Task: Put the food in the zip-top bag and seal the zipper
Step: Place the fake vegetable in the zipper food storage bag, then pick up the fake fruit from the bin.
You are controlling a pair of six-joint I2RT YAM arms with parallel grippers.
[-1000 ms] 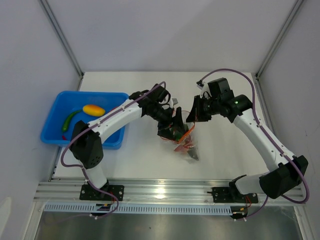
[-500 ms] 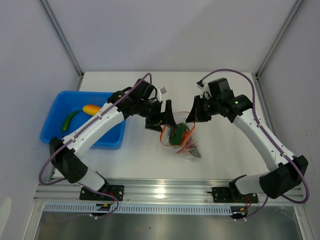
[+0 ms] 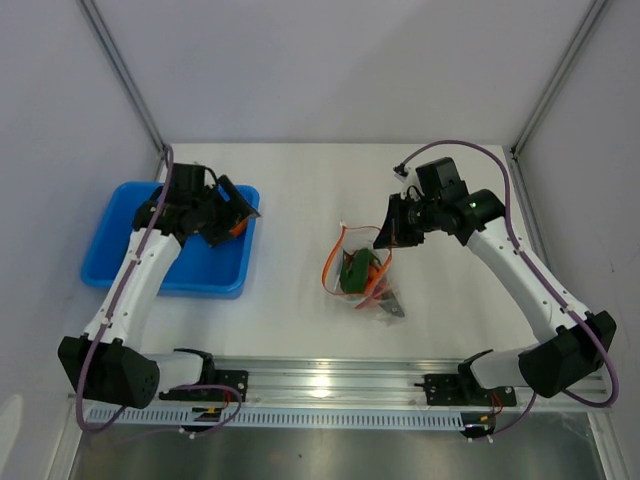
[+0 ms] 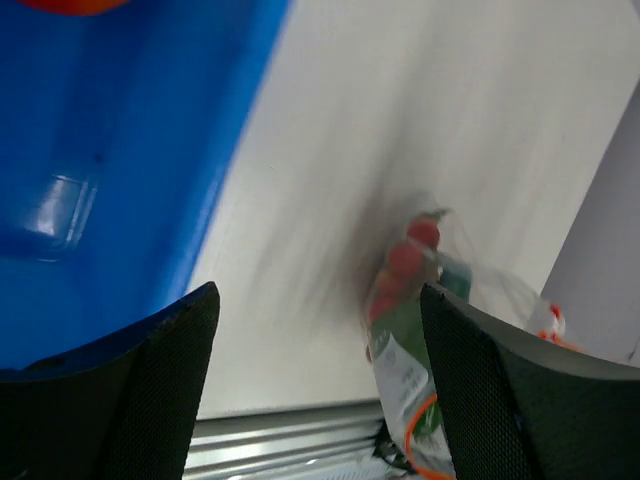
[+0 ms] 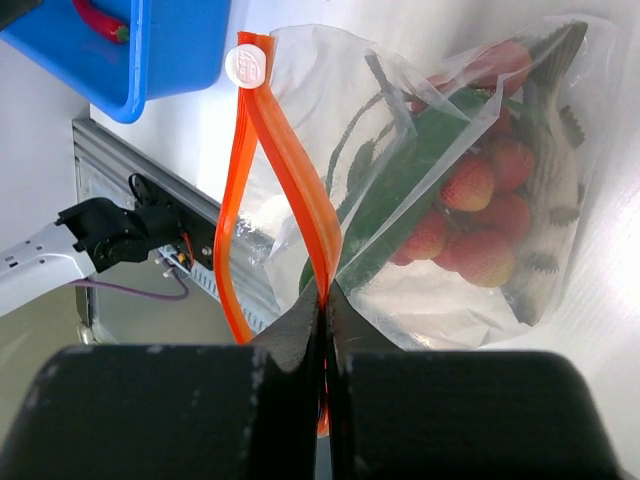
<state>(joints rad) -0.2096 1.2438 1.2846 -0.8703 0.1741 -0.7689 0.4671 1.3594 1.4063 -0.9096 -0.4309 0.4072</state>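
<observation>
The zip-top bag (image 3: 362,275) hangs crumpled at mid-table, holding red pieces (image 5: 480,215) and a green pepper (image 5: 400,185). My right gripper (image 3: 386,238) is shut on the zipper (image 5: 290,170), its jaws (image 5: 325,300) pinching the orange strip, which loops open to the left. A white slider tab (image 5: 247,62) sits at the strip's end. My left gripper (image 3: 240,212) hovers over the right end of the blue tray (image 3: 110,265), open (image 4: 318,300) with nothing between its fingers. An orange food piece (image 4: 70,4) shows at the frame's top edge.
A red chili (image 5: 100,20) lies in the blue tray (image 5: 170,50). The tray stands at the table's left side, near the left wall. A metal rail (image 3: 320,380) runs along the near edge, where both arm bases sit.
My left arm has swung left, away from the bag's mouth and over to the blue tray, its jaws open. The right gripper has kept its hold on the zipper strip.
</observation>
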